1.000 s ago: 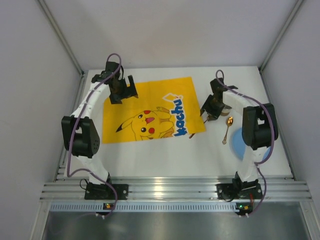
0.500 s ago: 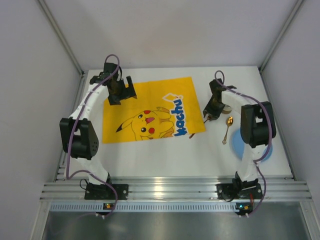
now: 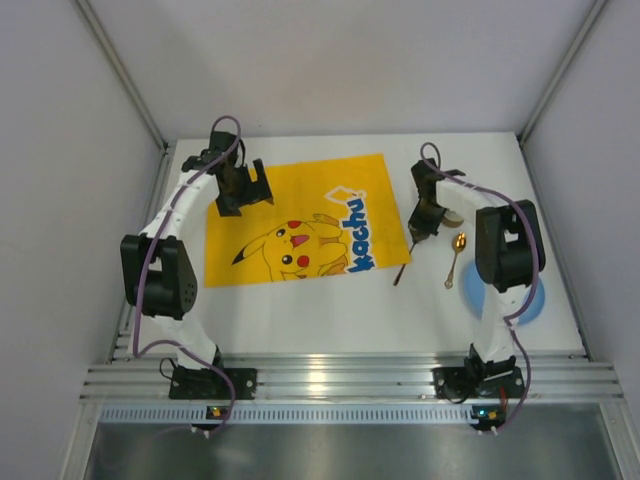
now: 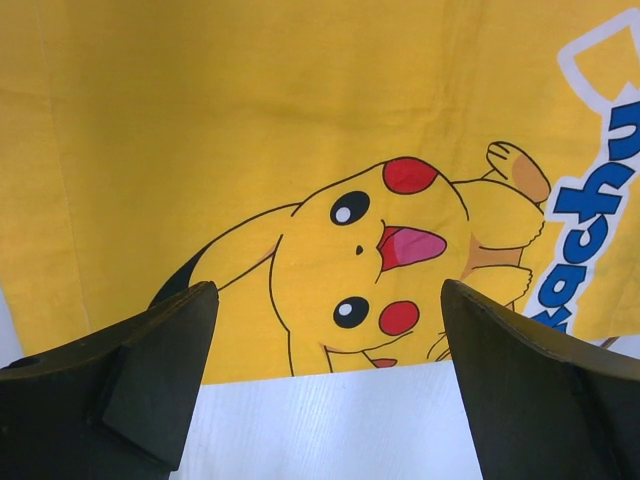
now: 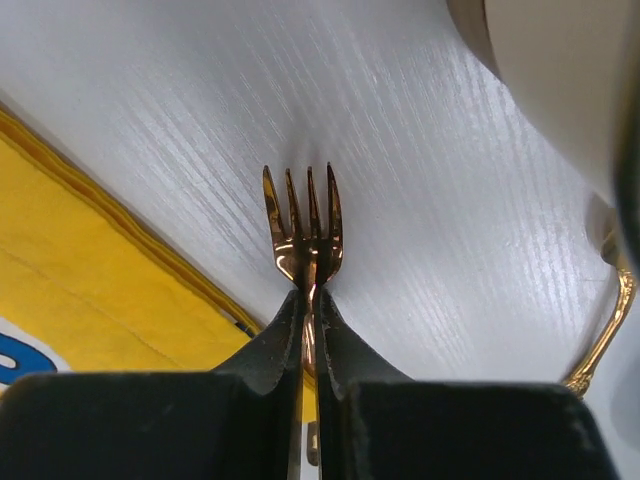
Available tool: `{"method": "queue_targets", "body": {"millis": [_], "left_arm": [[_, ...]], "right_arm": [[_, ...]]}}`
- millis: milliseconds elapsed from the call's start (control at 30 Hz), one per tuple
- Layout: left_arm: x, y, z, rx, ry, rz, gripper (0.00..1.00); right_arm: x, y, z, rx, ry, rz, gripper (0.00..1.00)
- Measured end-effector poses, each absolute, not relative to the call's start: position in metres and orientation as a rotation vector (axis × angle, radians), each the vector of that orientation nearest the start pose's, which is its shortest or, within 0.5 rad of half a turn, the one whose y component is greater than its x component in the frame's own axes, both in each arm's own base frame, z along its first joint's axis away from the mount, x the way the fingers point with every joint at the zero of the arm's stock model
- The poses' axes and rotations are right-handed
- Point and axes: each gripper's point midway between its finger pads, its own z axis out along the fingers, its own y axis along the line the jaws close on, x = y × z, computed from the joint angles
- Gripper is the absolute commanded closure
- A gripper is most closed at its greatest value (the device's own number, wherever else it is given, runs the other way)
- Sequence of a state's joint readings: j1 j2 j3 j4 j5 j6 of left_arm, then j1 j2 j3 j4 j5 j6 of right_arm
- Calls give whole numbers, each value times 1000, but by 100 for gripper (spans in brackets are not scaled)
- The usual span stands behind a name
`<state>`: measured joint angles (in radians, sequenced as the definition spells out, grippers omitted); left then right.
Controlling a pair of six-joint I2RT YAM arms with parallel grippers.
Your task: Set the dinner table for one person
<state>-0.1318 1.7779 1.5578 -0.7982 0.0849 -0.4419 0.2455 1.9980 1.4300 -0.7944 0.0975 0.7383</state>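
The white dinner table [image 3: 330, 310] carries a yellow Pikachu-print mat [image 3: 300, 215]. My right gripper [image 3: 421, 228] is shut on a copper fork [image 5: 304, 232], gripping its neck, tines pointing away over the white tabletop [image 5: 420, 180] just right of the mat's edge [image 5: 90, 290]. The fork's handle [image 3: 402, 270] points toward the near side. A gold spoon [image 3: 455, 258] lies right of the gripper. A blue plate [image 3: 535, 300] lies partly hidden under the right arm. My left gripper [image 3: 243, 185] is open and empty over the mat's far left corner; the mat [image 4: 300, 130] fills its wrist view.
A pale round object [image 3: 450, 216] sits by the right gripper, showing as a pale curved edge in the right wrist view [image 5: 560, 70]. The spoon's gold handle [image 5: 605, 335] shows at that view's right edge. Grey walls enclose the table on three sides.
My right gripper has closed on the fork, swinging the handle toward the near side. The right arm shifted slightly left. The left arm barely moved.
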Motion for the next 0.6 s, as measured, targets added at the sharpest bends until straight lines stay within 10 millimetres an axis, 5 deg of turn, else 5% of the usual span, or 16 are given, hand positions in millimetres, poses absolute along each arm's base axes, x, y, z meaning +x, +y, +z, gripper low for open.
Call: {"method": "queue_targets", "body": {"millis": [167, 400, 500, 600], "left_arm": [[411, -87, 142, -369, 2606, -311, 1], [405, -84, 154, -347, 2578, -302, 2], [404, -78, 161, -358, 2555, -264, 2], [401, -70, 171, -380, 2522, -216, 1]], "right_arm": [[381, 94, 34, 595, 2808, -148, 100], [436, 92, 106, 457, 2607, -206, 100], [448, 121, 138, 368, 2558, -127, 100], [456, 194, 175, 198, 2505, 68, 100]]}}
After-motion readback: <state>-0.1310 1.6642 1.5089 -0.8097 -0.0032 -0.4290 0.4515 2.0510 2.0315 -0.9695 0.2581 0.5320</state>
